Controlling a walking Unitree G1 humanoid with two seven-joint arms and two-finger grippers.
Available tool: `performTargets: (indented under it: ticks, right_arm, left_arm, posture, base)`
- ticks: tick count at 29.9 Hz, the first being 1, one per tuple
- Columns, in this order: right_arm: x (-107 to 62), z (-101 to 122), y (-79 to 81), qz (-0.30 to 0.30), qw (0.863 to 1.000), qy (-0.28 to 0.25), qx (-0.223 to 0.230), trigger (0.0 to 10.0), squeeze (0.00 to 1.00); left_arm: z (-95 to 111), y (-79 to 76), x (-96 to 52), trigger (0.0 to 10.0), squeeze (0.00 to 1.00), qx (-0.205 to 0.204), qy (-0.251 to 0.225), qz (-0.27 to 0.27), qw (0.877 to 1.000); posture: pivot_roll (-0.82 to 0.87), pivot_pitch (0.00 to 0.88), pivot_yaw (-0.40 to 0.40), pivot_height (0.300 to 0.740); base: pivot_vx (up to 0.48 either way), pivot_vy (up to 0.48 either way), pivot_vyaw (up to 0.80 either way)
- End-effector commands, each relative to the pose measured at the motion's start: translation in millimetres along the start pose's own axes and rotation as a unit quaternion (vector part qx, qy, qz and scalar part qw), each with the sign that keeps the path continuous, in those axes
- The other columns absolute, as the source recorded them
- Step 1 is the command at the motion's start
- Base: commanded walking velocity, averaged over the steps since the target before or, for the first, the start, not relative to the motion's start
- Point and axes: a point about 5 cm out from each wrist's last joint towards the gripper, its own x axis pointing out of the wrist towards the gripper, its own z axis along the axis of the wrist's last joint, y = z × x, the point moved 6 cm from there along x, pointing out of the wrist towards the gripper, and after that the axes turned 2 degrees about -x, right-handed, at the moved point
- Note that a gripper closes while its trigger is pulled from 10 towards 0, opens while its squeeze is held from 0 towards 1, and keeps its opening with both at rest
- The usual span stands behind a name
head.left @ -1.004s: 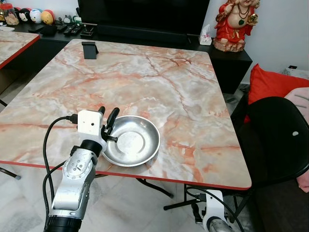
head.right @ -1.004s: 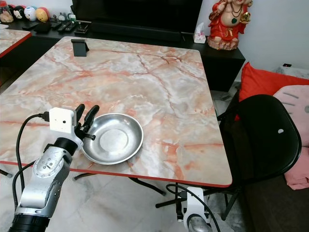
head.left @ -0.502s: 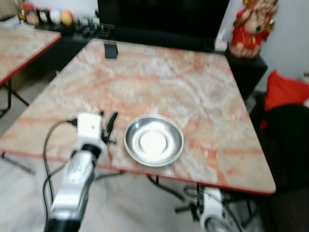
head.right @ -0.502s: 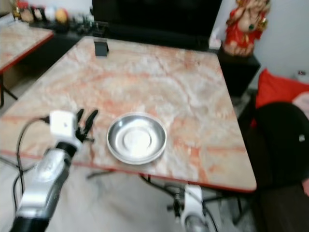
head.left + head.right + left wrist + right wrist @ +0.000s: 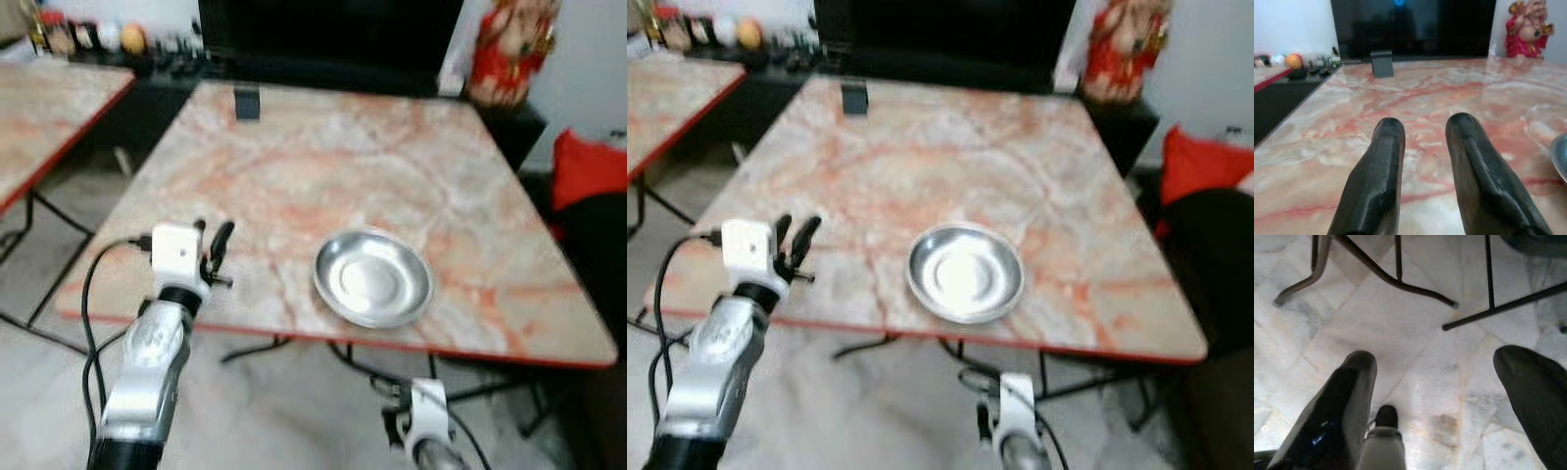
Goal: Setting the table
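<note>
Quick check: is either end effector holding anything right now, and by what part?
Nothing is held. The left end effector is open over the table, apart from the metal bowl. The right end effector hangs open above the floor.

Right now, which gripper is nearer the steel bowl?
Left. The left gripper is up at table height beside the steel bowl, apart from it. The right gripper hangs below the table edge, pointing at the floor.

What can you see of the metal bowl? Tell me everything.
The metal bowl is a round, shallow dish of shiny silvery metal with a flat bottom and a low sloping rim. It is empty and sits upright on the marble-patterned table, close to its near, red-trimmed edge. Nothing touches it; the left gripper is off to its left, apart from it.
</note>
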Motion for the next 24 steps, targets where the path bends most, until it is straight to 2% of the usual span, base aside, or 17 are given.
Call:
performTargets:
  ticks: [1, 11, 15, 24]
  right_arm:
    - [0.0, 0.5, 0.5, 0.001, 1.0, -0.002, 0.001, 10.0, 0.0]
    - [0.0, 1.8, 1.8, 0.006, 1.0, -0.005, -0.01, 10.0, 0.0]
    - [0.0, 1.8, 2.1, 0.007, 1.0, -0.005, -0.01, 10.0, 0.0]
    - [-0.1, 0.3, 3.4, 0.012, 1.0, -0.002, -0.003, 10.0, 0.0]
  left_arm:
    - [3.7, 1.2, 0.4, 10.0, 0.0, 0.011, -0.006, -0.001, 1.0]
    - [3.6, 1.3, 0.5, 10.0, 0.0, 0.01, -0.006, 0.0, 1.0]
    - [4.0, 1.7, 0.7, 10.0, 0.0, 0.012, -0.006, 0.0, 1.0]
    - [3.9, 2.4, 0.1, 10.0, 0.0, 0.011, -0.005, 0.0, 1.0]
  posture:
    - [0.0, 0.0, -0.081, 0.74]
    - [-0.01, 0.0, -0.08, 0.74]
    - [-0.01, 0.0, -0.079, 0.74]
    - [-0.01, 0.0, -0.081, 0.74]
  base:
    - [0.0, 0.424, 0.0]
    - [0.0, 0.422, 0.0]
    - [0.0, 0.423, 0.58]
    - [0.0, 0.42, 0.0]
